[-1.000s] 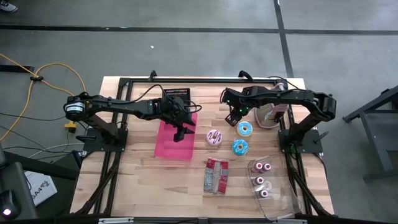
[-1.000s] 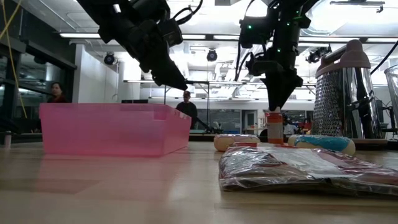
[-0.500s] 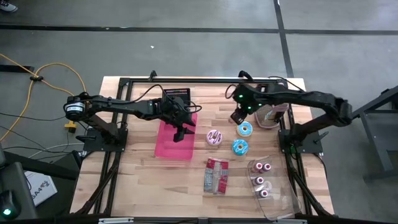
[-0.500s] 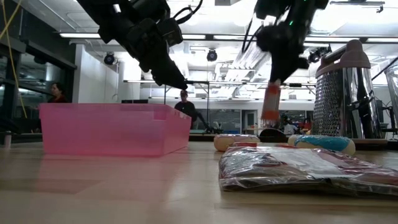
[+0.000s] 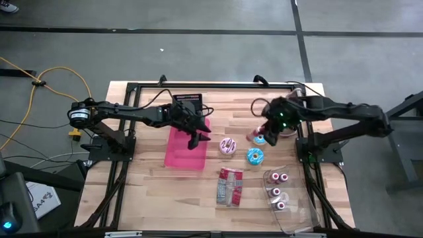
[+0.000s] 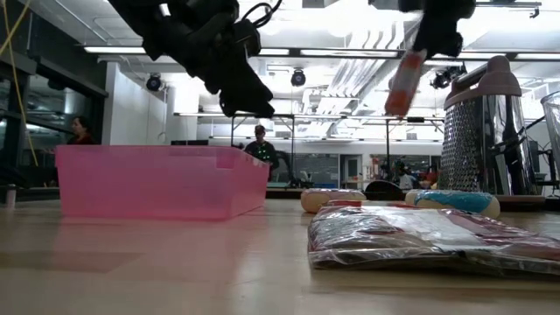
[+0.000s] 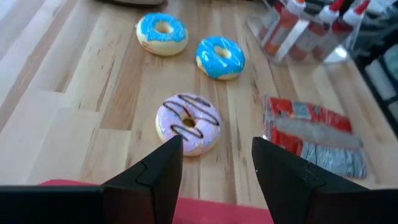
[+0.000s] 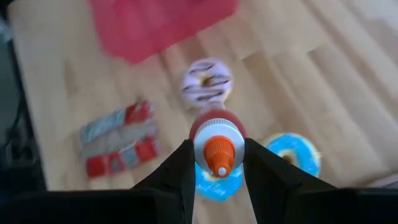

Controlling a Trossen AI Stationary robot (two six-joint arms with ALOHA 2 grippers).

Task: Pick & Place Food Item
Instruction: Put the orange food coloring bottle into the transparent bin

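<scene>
Since the earlier frame, the right gripper (image 5: 259, 134) has risen and drawn back toward its own base, carrying the sauce bottle (image 8: 217, 143) up from the tabletop (image 5: 152, 177). In the low view the bottle (image 6: 398, 84) now hangs tilted and blurred, clear of the surface; before, it stood upright near the donuts. The left gripper (image 5: 195, 137) has stayed over the pink bin (image 5: 185, 149).

The right gripper is closed on the bottle, one finger at each side of its white cap and orange nozzle. The left gripper stands parted and holds nothing.

Below the bottle lie two blue-iced donuts (image 7: 221, 57) and, nearer the bin, a pink-iced donut (image 7: 188, 122) with dark drizzle. A glossy wrapped snack pack (image 5: 229, 186) lies further forward. A clear plastic holder (image 5: 285, 198) with four more bottles sits at the right front corner. A metal box grater (image 6: 479, 131) stands behind the donuts.

In the high view the right gripper covers part of one blue donut. The bottle's body is partly hidden in the right wrist view.

The tabletop is pale wooden planks; the bin is translucent plastic.
</scene>
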